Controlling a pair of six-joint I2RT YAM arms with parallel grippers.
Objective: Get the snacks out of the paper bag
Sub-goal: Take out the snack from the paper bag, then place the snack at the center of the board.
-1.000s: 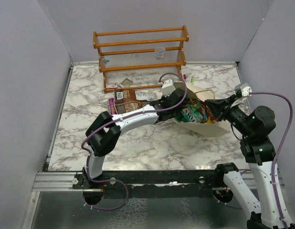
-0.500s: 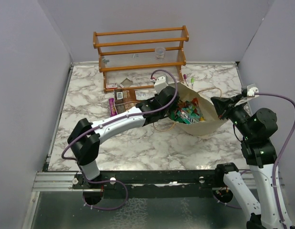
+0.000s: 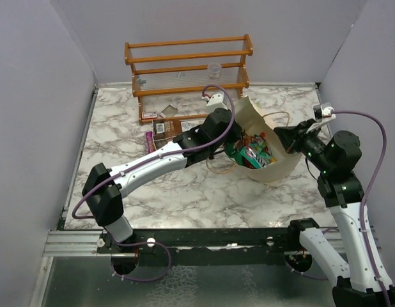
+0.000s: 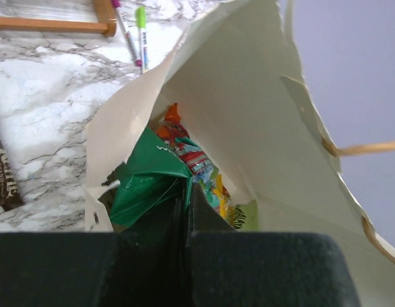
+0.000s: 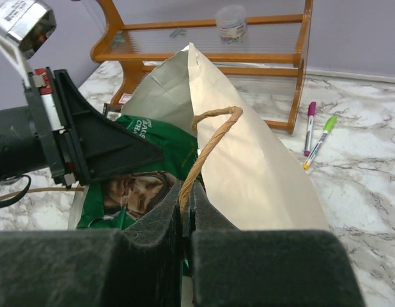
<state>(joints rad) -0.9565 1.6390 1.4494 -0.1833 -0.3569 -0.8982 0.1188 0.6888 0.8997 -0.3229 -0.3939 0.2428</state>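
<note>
Marble table [image 3: 185,192], grey walls on three sides, wooden rack [image 3: 185,70] at the back. On the left, a few loose packets [image 3: 164,131] lay flat in front of the rack, well apart from the bag's mouth.

Your left gripper [image 4: 185,192] sat right at that mouth, jaws pinched together on the edge of the green packet [image 4: 146,179]. That packet was the nearest one, on top of the pile, half inside. The rest of the snacks [image 3: 255,150] were deeper in, red, orange and light green, all in the bag.

The paper bag [image 3: 282,167] was tipped, mouth facing left towards your left arm, base off to the right. So I'd judge the way out ran left and slightly towards you, along the bag's long axis.

Your right gripper [image 5: 185,198] was clamped on the tan handle [image 5: 210,137] and held the bag on that side. The left arm was the nearer one to the snacks.

Likely snags: the bag's upper flap hanging over the packet, and the second handle loop [image 3: 216,167] lying on the table under your left forearm. Two pens [image 5: 317,137] lay behind the bag, out of the way.
</note>
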